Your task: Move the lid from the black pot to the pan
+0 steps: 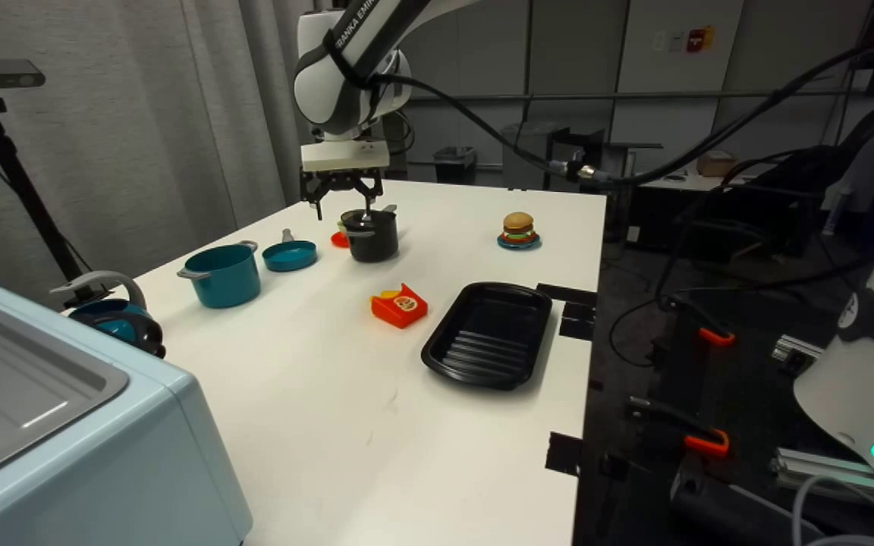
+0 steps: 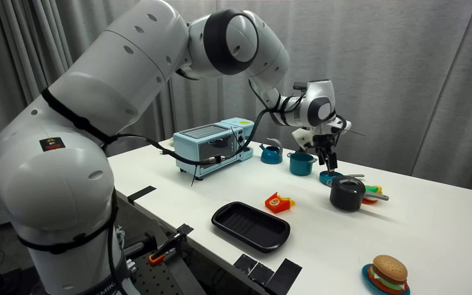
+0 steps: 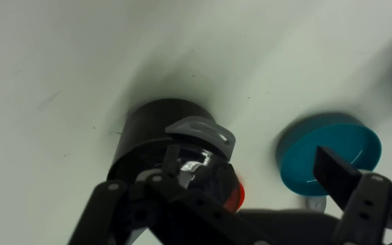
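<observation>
The lid is set atop the black pot (the teal pan is seen nearby), while the gripper, its jaws spread well apart, is held close to the lid.

In an exterior view | lid on pot | pan behind pot, left | burger on plate, right

Both exterior views give me the tabletop, along its robot-side edge and toward its curtain-side edge; wrist view: close, downward.
</observation>
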Available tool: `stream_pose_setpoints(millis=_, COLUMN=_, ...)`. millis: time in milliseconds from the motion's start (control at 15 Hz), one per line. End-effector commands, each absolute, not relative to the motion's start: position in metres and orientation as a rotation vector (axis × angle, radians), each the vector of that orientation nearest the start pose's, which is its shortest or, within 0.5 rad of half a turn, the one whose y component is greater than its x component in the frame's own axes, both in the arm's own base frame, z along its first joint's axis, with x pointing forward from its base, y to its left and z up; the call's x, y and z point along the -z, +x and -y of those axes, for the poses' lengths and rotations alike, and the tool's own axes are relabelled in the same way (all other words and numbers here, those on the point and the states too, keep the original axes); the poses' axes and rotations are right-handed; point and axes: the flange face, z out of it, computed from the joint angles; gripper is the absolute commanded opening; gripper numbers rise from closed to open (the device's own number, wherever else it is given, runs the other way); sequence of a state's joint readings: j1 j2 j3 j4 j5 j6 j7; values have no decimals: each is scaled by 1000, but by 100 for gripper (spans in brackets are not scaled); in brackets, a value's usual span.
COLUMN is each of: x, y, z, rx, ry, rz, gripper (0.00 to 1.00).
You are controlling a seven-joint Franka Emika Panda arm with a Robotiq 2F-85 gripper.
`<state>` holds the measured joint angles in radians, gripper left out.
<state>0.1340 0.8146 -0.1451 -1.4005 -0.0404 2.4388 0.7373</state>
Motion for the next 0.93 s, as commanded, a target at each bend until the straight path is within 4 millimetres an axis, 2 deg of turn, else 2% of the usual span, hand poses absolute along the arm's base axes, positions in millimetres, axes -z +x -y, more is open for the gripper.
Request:
stream_pose_setpoints(millis=0, x=-241, y=765, z=-12, rx=493, ry=-3000, rz=-1050, gripper=100)
stream_pose_setpoints(millis=67, x=-240, y=755, z=-13, rx=422, ry=-2993, rz=-1032, gripper=100)
stream_pose_setpoints(millis=667, x=-241, y=759, z=-10, rx=440, ry=-2998, rz=-1033, gripper=100)
stream_pose_setpoints(millis=867, x=-247, y=763, z=1, rx=429, ry=-2986, rz=-1074, gripper=100)
